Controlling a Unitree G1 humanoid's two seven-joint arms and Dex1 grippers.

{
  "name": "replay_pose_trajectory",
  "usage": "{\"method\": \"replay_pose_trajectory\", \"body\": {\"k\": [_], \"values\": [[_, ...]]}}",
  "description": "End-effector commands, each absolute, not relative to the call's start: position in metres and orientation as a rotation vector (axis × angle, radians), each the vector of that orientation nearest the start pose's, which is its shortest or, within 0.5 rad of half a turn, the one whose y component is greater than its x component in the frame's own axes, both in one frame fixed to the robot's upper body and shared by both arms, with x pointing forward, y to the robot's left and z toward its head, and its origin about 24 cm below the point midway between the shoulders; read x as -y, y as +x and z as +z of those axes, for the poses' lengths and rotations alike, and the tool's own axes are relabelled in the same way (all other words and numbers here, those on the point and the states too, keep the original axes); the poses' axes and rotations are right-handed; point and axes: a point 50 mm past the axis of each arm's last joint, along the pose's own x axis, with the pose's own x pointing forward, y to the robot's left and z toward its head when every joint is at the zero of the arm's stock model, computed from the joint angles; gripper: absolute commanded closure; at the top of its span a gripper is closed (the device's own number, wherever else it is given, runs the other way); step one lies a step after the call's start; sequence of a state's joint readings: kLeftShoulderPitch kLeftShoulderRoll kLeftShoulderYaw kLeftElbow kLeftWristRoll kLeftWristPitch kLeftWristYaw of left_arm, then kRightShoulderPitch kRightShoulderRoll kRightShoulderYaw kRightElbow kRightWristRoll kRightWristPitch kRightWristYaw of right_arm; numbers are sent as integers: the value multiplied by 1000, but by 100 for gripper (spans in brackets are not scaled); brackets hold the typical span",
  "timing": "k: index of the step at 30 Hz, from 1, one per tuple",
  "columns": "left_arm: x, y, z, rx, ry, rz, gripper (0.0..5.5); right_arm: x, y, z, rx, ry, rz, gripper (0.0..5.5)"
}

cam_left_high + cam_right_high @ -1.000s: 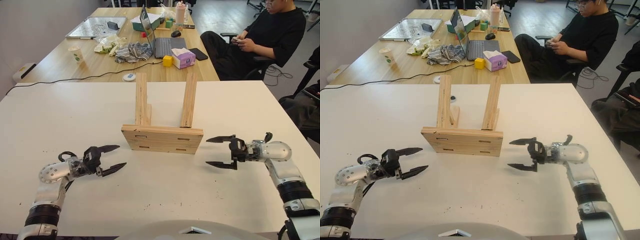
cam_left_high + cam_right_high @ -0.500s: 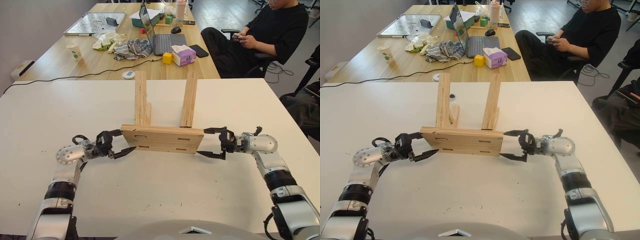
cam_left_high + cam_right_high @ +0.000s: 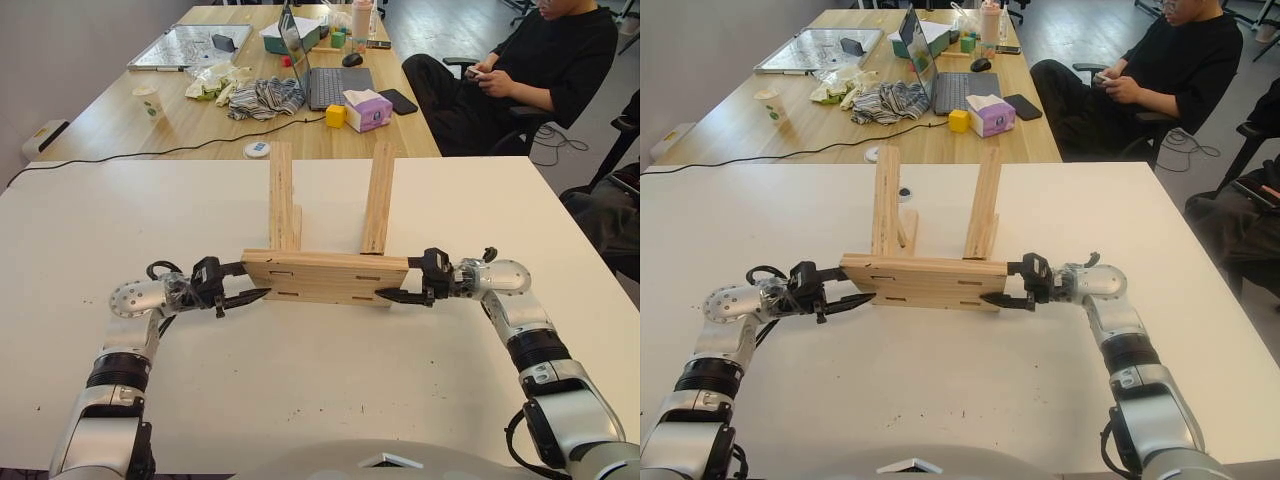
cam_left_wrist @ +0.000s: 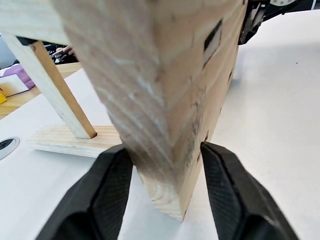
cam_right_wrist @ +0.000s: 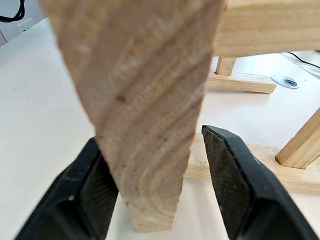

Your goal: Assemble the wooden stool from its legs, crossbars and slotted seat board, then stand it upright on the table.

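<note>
The partly built stool lies on its side on the white table. Its slotted seat board stands on edge facing me, and two legs run away from it, with bare tabletop between them. My left gripper is at the board's left end, shut on it, with a black finger on each face. At the right end my right gripper is shut on the board too, one pad pressed to a face and the other close against the opposite face.
Behind the white table stands a wooden table with a laptop, a tissue box, a paper cup, a cloth heap and a black cable. A person sits in a chair at the back right. Bare tabletop lies in front of the board.
Both arms came inward from the open table to the ends of the seat board, and their fingers narrowed from wide open onto its faces. The stool itself has not moved.
</note>
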State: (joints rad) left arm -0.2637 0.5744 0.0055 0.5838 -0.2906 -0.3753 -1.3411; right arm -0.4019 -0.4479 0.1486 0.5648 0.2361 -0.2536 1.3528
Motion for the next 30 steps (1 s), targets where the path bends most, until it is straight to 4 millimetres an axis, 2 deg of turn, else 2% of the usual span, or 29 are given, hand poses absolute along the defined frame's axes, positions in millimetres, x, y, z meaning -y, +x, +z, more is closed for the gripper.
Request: {"method": "replay_pose_trajectory", "body": {"k": [1,4,5,8,11,12,14,16,19,21,24,25,28,30], "values": [[-244,255,47,-129,307,-1198,373,176,286,56,-121,-256,1392,349],[-243,258,51,-126,254,-1187,387,175,289,61,-132,-149,1357,384],[-240,262,59,-122,190,-1180,387,173,293,70,-128,-56,1325,385],[-231,278,104,-54,29,-1139,387,173,322,133,-131,380,1148,385],[-224,308,169,-28,-307,-1010,387,182,357,198,-197,778,987,385],[-224,319,189,-29,-434,-966,386,183,367,213,-226,850,926,385],[-221,353,219,-79,-637,-824,384,173,385,246,-234,909,865,385],[-212,382,227,-114,-777,-694,384,161,402,263,-169,1014,769,385],[-192,407,218,-180,-964,-528,384,161,420,256,-128,1233,514,385],[-193,415,204,-177,-1105,-373,384,168,424,249,-121,1349,390,385],[-200,414,163,-250,-1252,-123,384,189,427,216,-134,1470,124,389],[-202,414,156,-258,-1275,-69,384,192,427,209,-135,1512,68,392],[-189,417,152,-294,-1325,-17,391,196,426,194,-151,1572,-35,404],[-183,418,152,-307,-1317,-21,401,188,427,191,-179,1554,-33,409]]}}
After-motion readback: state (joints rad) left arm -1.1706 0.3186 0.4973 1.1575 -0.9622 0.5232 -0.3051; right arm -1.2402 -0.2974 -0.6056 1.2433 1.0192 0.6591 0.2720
